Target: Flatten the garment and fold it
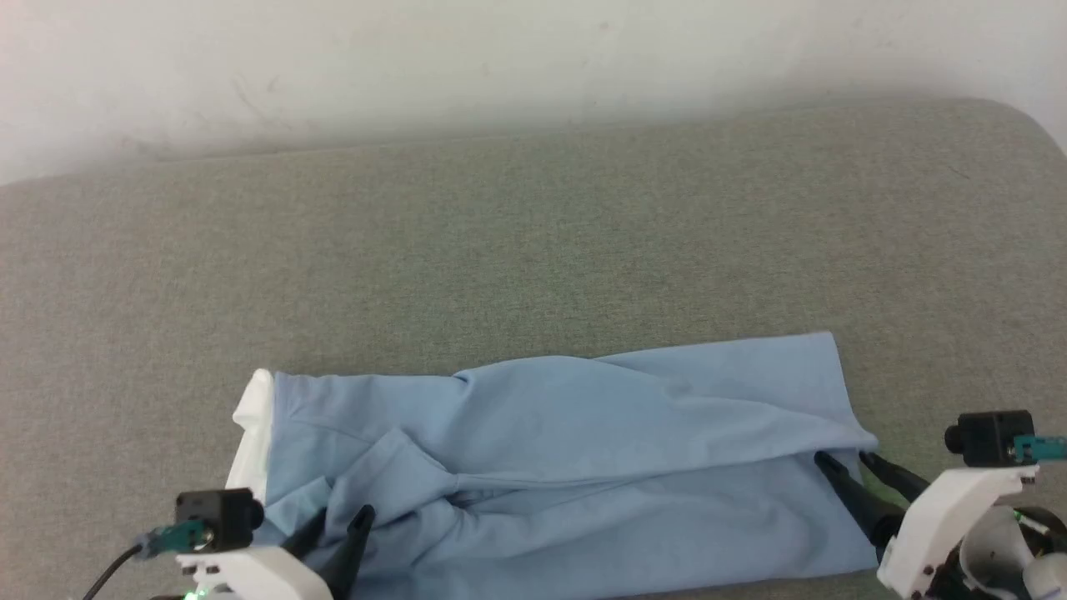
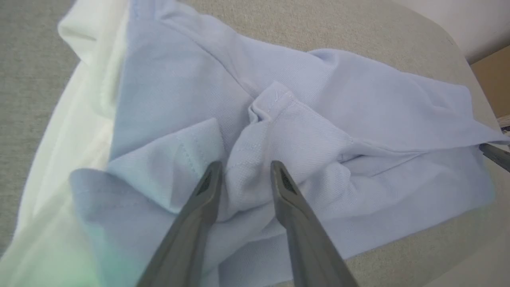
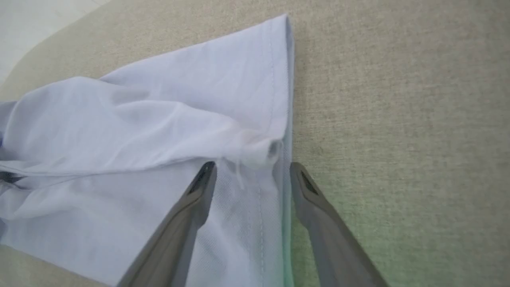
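The light blue garment (image 1: 567, 450) lies folded lengthwise into a long band near the front edge of the grey surface, rumpled at its left end where a white sleeve section (image 1: 252, 425) shows. My left gripper (image 1: 343, 523) stands open over the crumpled left end (image 2: 255, 131), a fold of fabric rising between its fingers (image 2: 207, 187). My right gripper (image 1: 844, 460) is open at the right hem (image 3: 275, 119), one finger over the cloth and the other finger (image 3: 306, 191) over bare surface beside the hem. Collar, lettering and button are hidden.
The grey fabric surface (image 1: 533, 250) stretches wide behind the garment, ending at a pale wall (image 1: 500, 58). Its right corner is rounded (image 1: 1025, 125). The garment's near edge lies close to the surface's front edge.
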{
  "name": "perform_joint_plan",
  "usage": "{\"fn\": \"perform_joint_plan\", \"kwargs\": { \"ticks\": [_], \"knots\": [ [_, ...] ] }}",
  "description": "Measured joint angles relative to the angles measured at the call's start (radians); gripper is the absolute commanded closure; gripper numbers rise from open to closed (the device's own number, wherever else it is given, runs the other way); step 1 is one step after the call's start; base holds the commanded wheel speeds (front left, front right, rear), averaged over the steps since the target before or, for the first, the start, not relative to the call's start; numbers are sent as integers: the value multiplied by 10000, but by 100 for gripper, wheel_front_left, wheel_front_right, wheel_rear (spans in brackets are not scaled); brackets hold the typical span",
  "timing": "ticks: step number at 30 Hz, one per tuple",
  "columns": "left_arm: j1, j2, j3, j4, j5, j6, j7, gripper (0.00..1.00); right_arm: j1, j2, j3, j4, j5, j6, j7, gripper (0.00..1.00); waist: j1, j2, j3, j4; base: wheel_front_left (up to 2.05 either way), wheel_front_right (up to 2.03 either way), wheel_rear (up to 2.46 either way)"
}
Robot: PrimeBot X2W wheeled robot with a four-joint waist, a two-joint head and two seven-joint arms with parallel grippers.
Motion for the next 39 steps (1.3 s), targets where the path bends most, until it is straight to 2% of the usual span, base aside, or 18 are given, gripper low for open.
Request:
{"fn": "perform_joint_plan", "kwargs": {
  "ticks": [3,9,13,16,19,26,33,34,35,36,39],
  "knots": [
    [142,-12,142,8,259,8,-734,0,499,42,-362,-788,-326,0,-4,0,1,0,-66,-88,0,0,0],
    [-138,-224,328,-138,947,-268,-2523,0,1059,-50,-1883,-2545,-809,0,290,0,0,0,-203,-70,0,0,0],
    [-601,-499,508,54,1448,-360,-3944,0,1084,8,-2936,-2819,-1103,-2,928,0,1,0,-256,23,0,0,0],
    [-882,-773,621,545,1858,-357,-5070,0,985,178,-3216,-2502,-1166,-2,1586,0,1,0,-269,147,0,0,0],
    [-1045,-1034,813,918,2311,-313,-5624,0,701,357,-3114,-1975,-1254,-2,2205,0,1,0,-267,308,0,0,0],
    [-1222,-1695,1459,1174,3549,-336,-5781,0,-89,945,-2485,-435,-1271,-2,2980,0,1,0,-193,747,0,0,0],
    [-1152,-2184,1676,1352,4188,-669,-5783,0,-641,1151,-2113,980,-1206,-2,3674,0,1,0,-169,945,0,0,0],
    [-1128,-2201,1693,1411,4289,-723,-5783,0,-732,1145,-2042,1064,-1133,-2,3889,50,1,1,-186,936,0,0,0],
    [-1101,-2236,1714,1446,4360,-765,-5783,0,-798,1129,-1954,1110,-1028,-4,4105,70,1,0,-204,922,0,0,0],
    [-1078,-2259,1733,1478,4426,-800,-5783,0,-830,1126,-1870,1124,-911,-4,4257,99,0,0,-218,900,0,0,0],
    [-961,-2311,1770,1630,4527,-880,-5783,0,-839,1152,-1567,1083,-673,-2,4475,100,1,0,-304,822,0,0,0]
  ]
}}
